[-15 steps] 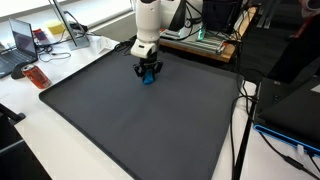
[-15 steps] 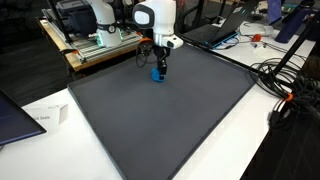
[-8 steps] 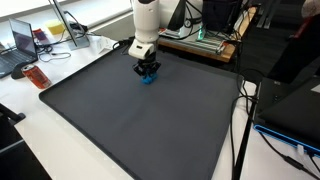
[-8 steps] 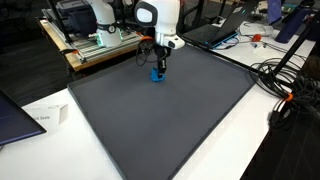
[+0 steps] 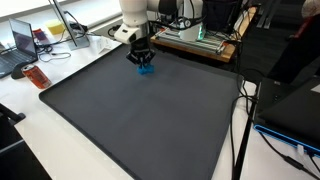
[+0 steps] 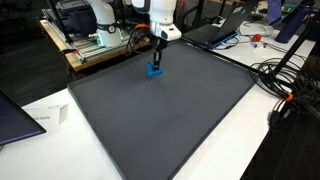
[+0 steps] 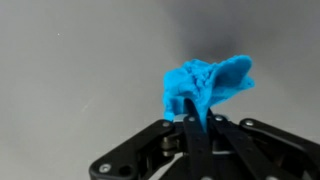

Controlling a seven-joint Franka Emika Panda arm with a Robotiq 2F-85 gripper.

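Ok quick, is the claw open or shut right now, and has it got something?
Claw: shut, pinching the blue crumpled thing.

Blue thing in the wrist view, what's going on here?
The Panda's gripper is pinched shut on a crumpled blue cloth, near an edge of the dark mat. In both exterior views the cloth sits right under the fingers. Whether it has cleared the mat is hard to tell.
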